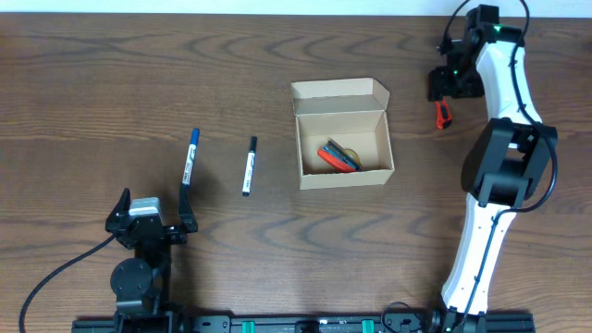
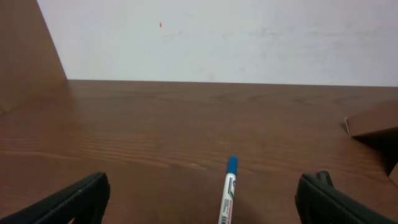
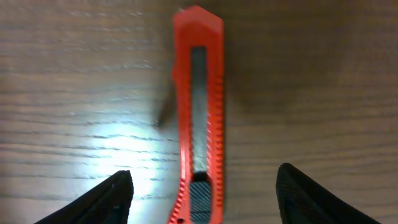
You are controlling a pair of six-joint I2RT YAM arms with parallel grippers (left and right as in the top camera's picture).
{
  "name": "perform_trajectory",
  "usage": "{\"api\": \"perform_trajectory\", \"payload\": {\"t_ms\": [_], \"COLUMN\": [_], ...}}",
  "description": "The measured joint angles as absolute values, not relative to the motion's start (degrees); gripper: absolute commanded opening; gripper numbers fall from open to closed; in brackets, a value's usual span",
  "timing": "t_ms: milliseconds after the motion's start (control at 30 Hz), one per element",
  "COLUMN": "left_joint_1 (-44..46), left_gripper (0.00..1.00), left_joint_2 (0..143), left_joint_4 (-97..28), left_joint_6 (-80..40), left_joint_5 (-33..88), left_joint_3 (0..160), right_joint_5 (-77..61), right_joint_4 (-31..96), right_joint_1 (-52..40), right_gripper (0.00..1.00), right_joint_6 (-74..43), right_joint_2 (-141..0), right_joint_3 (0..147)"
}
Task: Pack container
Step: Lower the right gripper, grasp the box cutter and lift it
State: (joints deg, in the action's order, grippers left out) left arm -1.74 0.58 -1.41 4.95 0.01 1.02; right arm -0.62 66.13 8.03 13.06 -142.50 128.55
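we are seeing the container (image 1: 342, 134) sitting open at mid-desk (image 1: 92, 74) (red and dark items inside). our right end effector (image 3: 202, 196) is hanging spread apart above a red box cutter (image 3: 199, 93); our left end effector (image 2: 202, 202) is gaping just short of a blue marker (image 2: 229, 186).

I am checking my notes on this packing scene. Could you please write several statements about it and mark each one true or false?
1. The container has its lid open. True.
2. The container is empty. False: several items, one of them red, lie in it.
3. The orange box cutter lies on the table between the open fingers of the right end effector. True.
4. The left end effector grips the blue-capped marker. False: it is open, and the marker lies on the table beyond its fingers, untouched.
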Motion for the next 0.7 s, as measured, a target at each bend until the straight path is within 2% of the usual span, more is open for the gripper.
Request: {"api": "perform_trajectory", "payload": {"t_ms": [700], "left_joint_1": [-1.74], "left_gripper": [0.95], "left_joint_2": [0.58], "left_joint_4": [-1.41], "left_joint_6": [4.95], "left_joint_5": [0.01], "left_joint_3": [1.02], "right_joint_5": [-0.64], "right_joint_4": [64.27], "right_joint_1": [7.46], "right_gripper": [0.63], "right_joint_6": [13.19], "right_joint_2": [-144.81], "right_joint_3": [128.51]}}
